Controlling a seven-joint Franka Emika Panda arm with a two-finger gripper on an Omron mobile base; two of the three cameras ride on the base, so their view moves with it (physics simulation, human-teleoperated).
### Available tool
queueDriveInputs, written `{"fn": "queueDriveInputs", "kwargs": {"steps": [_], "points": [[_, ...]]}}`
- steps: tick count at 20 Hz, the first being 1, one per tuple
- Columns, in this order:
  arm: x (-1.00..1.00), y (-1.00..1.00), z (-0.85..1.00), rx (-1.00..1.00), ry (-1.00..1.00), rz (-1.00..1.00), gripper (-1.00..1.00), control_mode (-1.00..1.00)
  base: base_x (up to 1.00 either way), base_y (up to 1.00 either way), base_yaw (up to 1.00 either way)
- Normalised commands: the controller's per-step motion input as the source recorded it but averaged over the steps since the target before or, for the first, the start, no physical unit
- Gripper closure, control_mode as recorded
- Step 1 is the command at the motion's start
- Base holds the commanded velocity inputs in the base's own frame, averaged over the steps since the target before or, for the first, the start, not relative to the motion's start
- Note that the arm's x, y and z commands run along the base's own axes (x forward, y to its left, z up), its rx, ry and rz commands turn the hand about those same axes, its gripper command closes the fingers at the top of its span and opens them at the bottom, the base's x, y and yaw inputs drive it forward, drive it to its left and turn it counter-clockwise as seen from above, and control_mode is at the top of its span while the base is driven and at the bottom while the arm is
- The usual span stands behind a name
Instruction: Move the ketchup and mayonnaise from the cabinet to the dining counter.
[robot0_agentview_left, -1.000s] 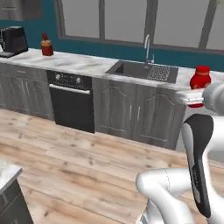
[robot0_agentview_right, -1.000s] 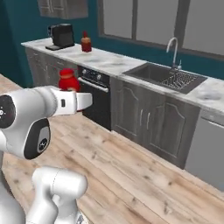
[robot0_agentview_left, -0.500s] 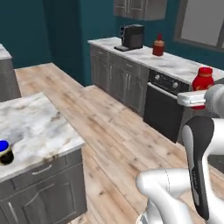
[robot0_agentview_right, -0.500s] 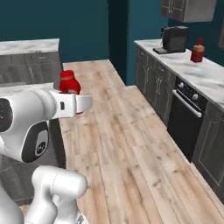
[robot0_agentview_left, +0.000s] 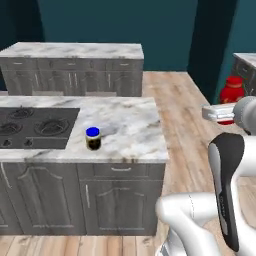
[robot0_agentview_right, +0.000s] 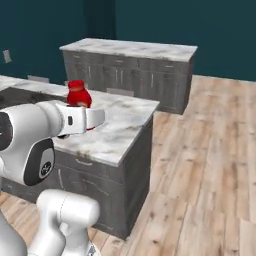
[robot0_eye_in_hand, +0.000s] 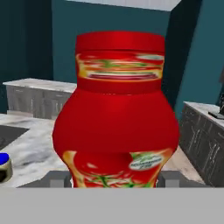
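Observation:
The ketchup (robot0_eye_in_hand: 116, 127), a red squeeze bottle with a red cap, stands upright between the fingers of my gripper (robot0_eye_in_hand: 116, 179), which is shut on its lower body. From the left base camera the ketchup (robot0_agentview_left: 231, 90) (robot0_agentview_right: 77, 95) rides above my white hand, to the right of the dining counter's end. The gripper (robot0_agentview_left: 229, 104) (robot0_agentview_right: 80, 107) hangs off the counter's corner. The mayonnaise (robot0_agentview_left: 92, 138), a squat jar with a blue lid, stands on the dining counter (robot0_agentview_left: 130, 120) (robot0_agentview_right: 120, 127) near its front edge, right of the black cooktop (robot0_agentview_left: 35, 125). Its blue lid (robot0_eye_in_hand: 2, 160) shows low left in the hand view. The cabinet is out of view.
Behind the island stands a second marble-topped counter (robot0_agentview_left: 75, 50) (robot0_agentview_right: 130, 50) with grey drawers, against a dark teal wall. Wooden floor (robot0_agentview_left: 180, 110) (robot0_agentview_right: 200, 150) runs to the right of the island. Another counter's corner (robot0_agentview_left: 246, 60) shows at the far right.
The whole picture has swung from the sink and oven counter round to the island, so the base has turned. The ketchup has stayed in my gripper throughout.

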Motion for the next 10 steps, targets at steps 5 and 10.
{"fn": "queueDriveInputs", "kwargs": {"steps": [5, 10], "points": [[0.0, 0.0, 0.0, 0.0, 0.0, 0.0, 1.0, 1.0, 0.21, -0.32, 0.94], [0.0, 0.0, 0.0, 0.0, 0.0, 0.0, 1.0, 1.0, -0.12, -0.81, 0.8]]}}
